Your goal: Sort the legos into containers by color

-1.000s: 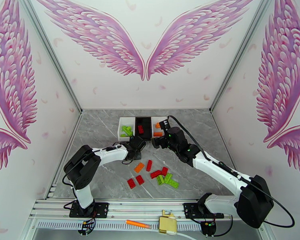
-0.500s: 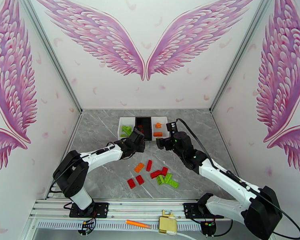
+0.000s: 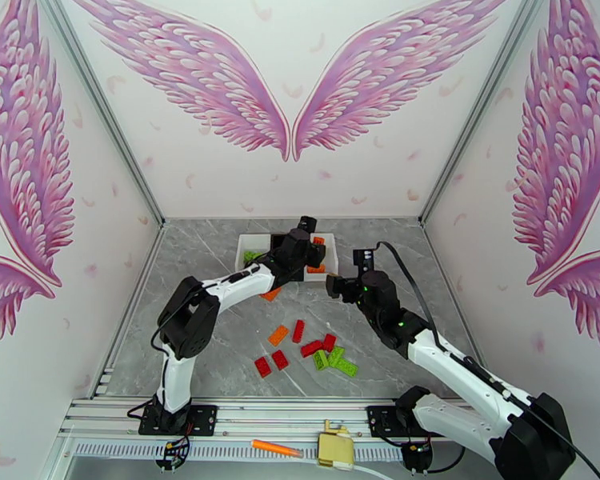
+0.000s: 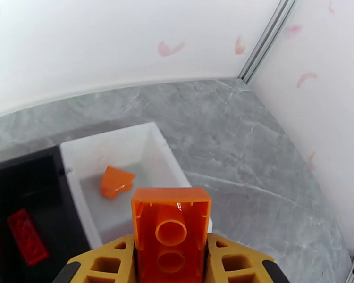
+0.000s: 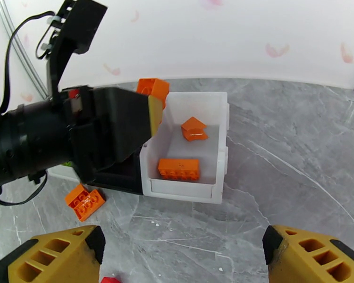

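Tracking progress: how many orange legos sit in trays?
2 orange legos, both in the right white tray: one toward its far end, one by its near wall. Others may be hidden.

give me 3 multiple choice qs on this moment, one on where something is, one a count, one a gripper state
1. Where is the orange brick that the left gripper grips?
A) raised by the right-hand white tray
B) lying in the black tray
C) on the table among the loose bricks

2. How many orange bricks lie in that white tray?
A) one
B) two
C) four

3. How is the right gripper?
A) shut on a red brick
B) shut on a green brick
C) open, empty

Answers:
1 A, the right wrist view shows it clamped at that tray's corner.
2 B, two lie on the tray's floor.
3 C, its fingers stand wide apart with nothing between them.
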You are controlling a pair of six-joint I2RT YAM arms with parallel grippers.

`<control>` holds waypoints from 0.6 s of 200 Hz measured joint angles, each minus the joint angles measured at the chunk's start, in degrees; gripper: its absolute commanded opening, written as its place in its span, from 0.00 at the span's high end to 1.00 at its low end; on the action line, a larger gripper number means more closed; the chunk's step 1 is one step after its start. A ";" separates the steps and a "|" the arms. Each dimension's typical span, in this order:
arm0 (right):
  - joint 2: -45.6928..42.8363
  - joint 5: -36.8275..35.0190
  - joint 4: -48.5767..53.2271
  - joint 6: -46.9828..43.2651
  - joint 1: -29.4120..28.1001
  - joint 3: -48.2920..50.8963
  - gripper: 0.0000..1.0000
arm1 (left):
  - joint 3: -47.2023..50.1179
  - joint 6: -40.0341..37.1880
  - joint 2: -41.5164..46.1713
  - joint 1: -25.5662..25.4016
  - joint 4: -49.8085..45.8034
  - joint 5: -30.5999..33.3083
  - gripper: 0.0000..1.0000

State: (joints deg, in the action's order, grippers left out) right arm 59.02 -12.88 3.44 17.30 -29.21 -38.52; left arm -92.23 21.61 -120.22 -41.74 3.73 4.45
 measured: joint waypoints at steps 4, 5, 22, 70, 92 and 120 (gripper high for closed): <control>-0.22 0.04 0.20 0.09 0.11 0.00 0.07 | -1.27 0.02 -1.14 0.07 -0.07 -0.24 0.73; -0.26 0.04 0.20 0.09 0.13 0.00 0.07 | -1.75 -0.04 -1.51 0.09 -0.17 -0.31 0.73; -1.38 0.24 0.37 0.28 0.35 0.00 0.07 | -6.45 -0.22 -5.42 0.20 -0.63 -0.59 0.73; -3.21 0.68 0.68 0.33 1.29 0.39 0.07 | -14.38 -0.33 -11.67 0.37 -1.79 0.07 0.71; -3.15 1.09 0.79 0.31 1.46 0.55 0.07 | -15.30 -0.15 -12.92 0.37 -2.12 1.22 0.71; -3.08 1.88 0.81 0.33 1.60 0.57 0.07 | -15.30 -0.04 -13.62 0.39 -2.86 2.51 0.71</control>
State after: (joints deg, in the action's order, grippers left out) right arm 55.94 -11.00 4.25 17.63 -27.62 -37.95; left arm -107.53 21.56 -133.84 -41.34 0.86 6.96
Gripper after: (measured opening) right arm 0.933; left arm 0.320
